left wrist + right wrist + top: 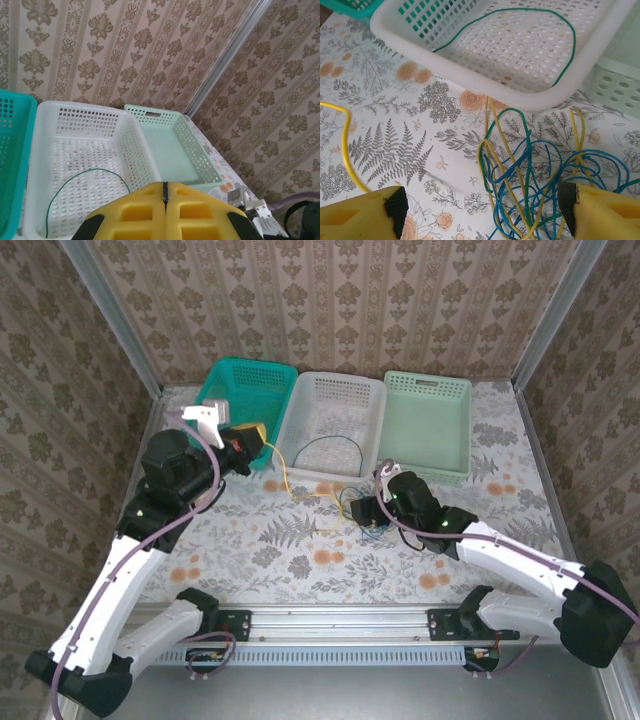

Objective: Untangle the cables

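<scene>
A tangle of blue, yellow and green cables (pixel 535 170) lies on the floral table just in front of the white basket (pixel 530 102); from above the tangle (pixel 365 522) sits under my right gripper (pixel 368 512). The right gripper (pixel 482 215) hangs open over it, with a finger at either side and nothing held. One green cable (pixel 325 445) lies looped inside the white basket (pixel 372 430). My left gripper (pixel 262 443) is shut by the teal basket's corner. A yellow cable (pixel 285 480) runs from its tips (pixel 165 186) down to the tangle.
Three baskets stand in a row at the back: a teal basket (pixel 225 375), the white one and a mint basket (pixel 465 430). Patterned walls close in the table on three sides. The arms' mounting rail (pixel 340 620) runs along the near edge.
</scene>
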Motion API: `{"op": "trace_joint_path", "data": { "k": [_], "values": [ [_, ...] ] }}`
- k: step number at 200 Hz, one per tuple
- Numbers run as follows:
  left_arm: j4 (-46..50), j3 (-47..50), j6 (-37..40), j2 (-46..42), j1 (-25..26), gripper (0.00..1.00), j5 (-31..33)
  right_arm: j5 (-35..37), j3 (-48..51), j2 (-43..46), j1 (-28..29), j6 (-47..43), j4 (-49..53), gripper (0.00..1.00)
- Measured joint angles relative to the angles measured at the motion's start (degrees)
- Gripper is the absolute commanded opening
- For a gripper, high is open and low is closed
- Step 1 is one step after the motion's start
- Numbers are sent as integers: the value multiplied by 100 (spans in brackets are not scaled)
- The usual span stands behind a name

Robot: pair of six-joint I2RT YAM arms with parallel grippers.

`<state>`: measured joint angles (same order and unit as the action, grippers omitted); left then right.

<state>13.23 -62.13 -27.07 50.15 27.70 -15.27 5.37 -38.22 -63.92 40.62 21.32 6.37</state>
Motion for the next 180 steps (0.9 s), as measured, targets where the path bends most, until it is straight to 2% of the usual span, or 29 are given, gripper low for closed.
{"op": "trace_joint_path", "data": {
  "k": [53,86,133,180],
  "values": [
    [339,-1335,776,693,-170,0,55,39,-7,-107,17,-17,-31,83],
    [525,-1961,1344,1060,-730,0,225,103,-7,-107,17,-15,-24,83],
    [601,-2446,1705,1499,-1510,0,190,271,-2,42,17,-15,39,83],
    [361,-2885,1836,2170,-2100,0,-186,352,0,98,17,-15,131,83]
  ]
}}
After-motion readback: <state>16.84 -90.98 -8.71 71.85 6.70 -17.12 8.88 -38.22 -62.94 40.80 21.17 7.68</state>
